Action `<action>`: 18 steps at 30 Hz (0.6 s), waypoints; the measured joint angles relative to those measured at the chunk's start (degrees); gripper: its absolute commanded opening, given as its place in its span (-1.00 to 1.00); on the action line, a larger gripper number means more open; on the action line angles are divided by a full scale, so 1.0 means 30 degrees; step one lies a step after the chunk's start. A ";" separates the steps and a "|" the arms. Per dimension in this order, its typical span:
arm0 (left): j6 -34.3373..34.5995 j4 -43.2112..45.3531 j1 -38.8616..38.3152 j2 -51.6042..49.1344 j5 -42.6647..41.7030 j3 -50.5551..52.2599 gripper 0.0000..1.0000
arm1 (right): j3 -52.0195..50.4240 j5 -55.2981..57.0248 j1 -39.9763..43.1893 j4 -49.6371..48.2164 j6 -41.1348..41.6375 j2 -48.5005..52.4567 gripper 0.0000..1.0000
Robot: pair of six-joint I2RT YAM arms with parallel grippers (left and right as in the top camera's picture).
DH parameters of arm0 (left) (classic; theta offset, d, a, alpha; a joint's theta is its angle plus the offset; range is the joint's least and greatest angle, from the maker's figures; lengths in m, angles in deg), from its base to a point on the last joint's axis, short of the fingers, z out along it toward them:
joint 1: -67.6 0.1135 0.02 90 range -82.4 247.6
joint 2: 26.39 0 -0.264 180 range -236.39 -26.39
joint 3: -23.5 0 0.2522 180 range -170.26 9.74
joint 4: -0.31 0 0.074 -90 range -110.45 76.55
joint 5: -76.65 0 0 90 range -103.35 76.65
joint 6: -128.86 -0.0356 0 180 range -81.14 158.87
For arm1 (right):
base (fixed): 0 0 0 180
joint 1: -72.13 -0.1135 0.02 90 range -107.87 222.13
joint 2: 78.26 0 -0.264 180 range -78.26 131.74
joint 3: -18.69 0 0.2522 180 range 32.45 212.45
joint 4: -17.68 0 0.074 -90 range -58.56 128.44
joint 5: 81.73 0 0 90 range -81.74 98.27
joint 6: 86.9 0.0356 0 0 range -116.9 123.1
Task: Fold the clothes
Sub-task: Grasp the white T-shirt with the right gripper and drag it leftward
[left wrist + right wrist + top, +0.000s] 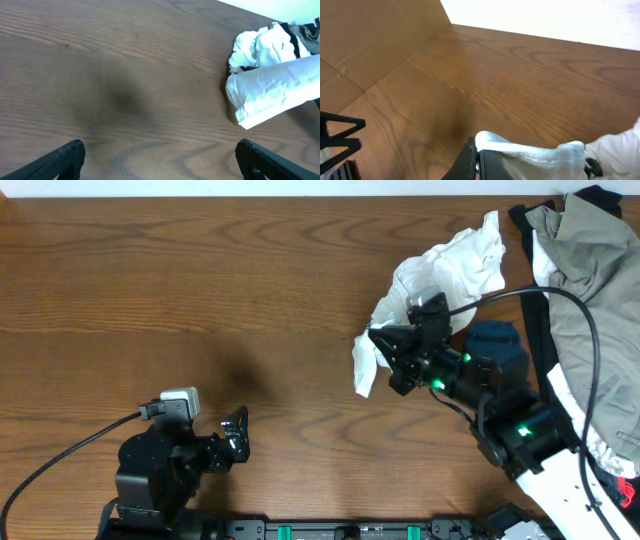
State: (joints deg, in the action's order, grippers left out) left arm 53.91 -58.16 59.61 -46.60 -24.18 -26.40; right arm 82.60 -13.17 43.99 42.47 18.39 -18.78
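step: spread shirt (450, 265) | shirt: bunched at 2 o'clock on worktop (200, 280), beside pile (590, 260) | right gripper (385, 350) – jaws clamped on shirt edge | left gripper (237, 435): 7 o'clock, jaws apart | tip: drag low toward centre, left takes second corner — flatten before folding

We see a brown wood-grain table (200, 280), evenly lit, bordered by a white backdrop (545, 17) and a creased brown panel (370, 40).

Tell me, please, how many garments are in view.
4: the white T-shirt crumpled at upper centre-right, the olive-grey garment at the right edge, the black garment under it, another white garment in the pile. The pile may hide more.
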 measured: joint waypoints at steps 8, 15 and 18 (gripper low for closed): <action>0.0000 0.0022 0.0000 -0.0015 -0.0095 0.0000 0.96 | 0.0015 0.1013 -0.2113 -0.6637 0.0437 0.2761 -0.98; 0.0000 0.0029 0.0000 -0.0066 -0.0146 0.0000 0.96 | 0.0124 0.1923 -0.3847 -1.3682 0.1428 0.6681 -0.90; 0.0000 0.0029 0.0000 -0.0073 -0.0146 0.0000 0.96 | 0.0160 0.2098 -0.4226 -1.3916 0.1982 0.8218 -0.27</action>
State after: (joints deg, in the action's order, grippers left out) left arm 53.91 -58.07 59.61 -46.82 -24.61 -26.40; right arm 83.08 -6.87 31.31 0.72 24.33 5.87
